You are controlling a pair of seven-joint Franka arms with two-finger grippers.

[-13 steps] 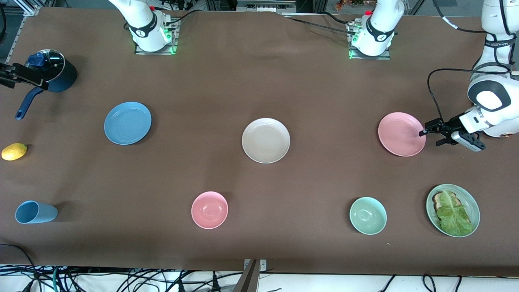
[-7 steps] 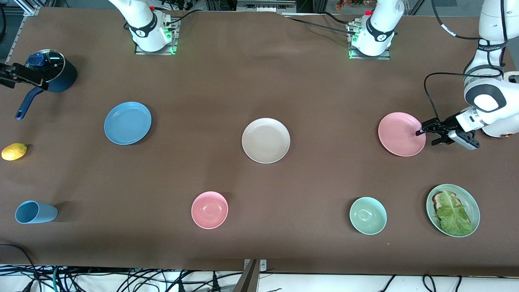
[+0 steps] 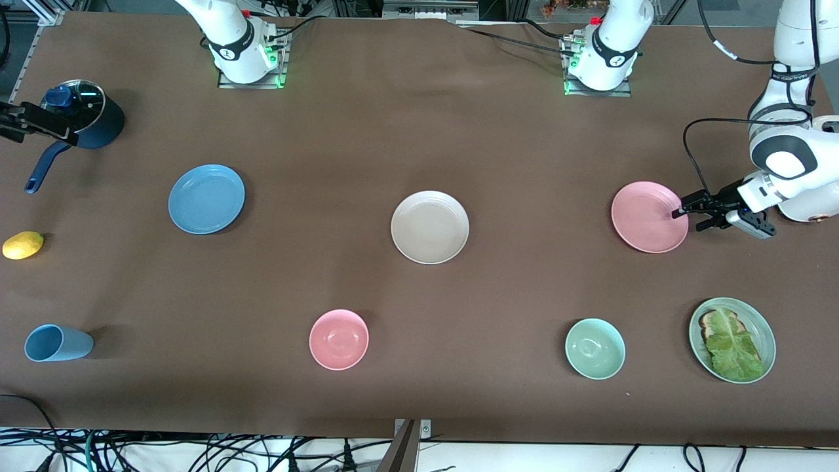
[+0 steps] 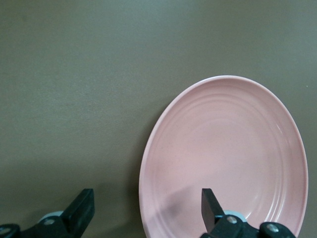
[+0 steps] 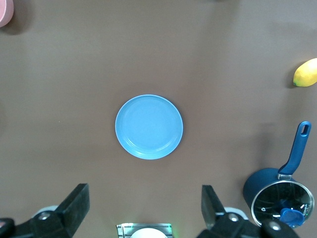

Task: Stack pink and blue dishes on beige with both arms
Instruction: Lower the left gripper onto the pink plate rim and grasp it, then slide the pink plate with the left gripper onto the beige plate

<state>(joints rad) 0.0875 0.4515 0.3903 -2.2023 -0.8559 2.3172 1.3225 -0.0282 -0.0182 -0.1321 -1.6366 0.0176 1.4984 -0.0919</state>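
The pink plate [image 3: 649, 217] lay flat on the brown worktop [image 3: 419, 131] toward the left arm's end, and the blue plate [image 3: 206, 198] lay toward the right arm's end, with the beige plate [image 3: 430, 227] between them, well apart from both. Nothing had been stacked yet: all three plates sat singly, so both lifts and both placements were left to do.

The left claw [image 3: 683, 219] was at the pink plate's rim on the side away from the beige plate, its fingers spread, one finger [image 4: 210, 207] over the plate's inner surface and the other [image 4: 81, 210] out over bare worktop. By the look of it, it straddled the rim ready to pinch, but had not closed. The right claw [image 5: 143, 210] hung high over the worktop near its own base, open and holding nothing, with the blue plate in view beneath it.

The plates were matte, wide and shallow, of like size, with faint concentric rings inside a low raised rim; such thin rims would likely need a firm edge pinch.

Farther out stood a pink bowl [image 3: 339, 339], a pale green bowl [image 3: 595, 348], a green plate of toast and lettuce [image 3: 732, 339], a light blue cup [image 3: 56, 343] on its side, a lemon [image 3: 23, 244] and a dark blue lidded saucepan [image 3: 82, 124].
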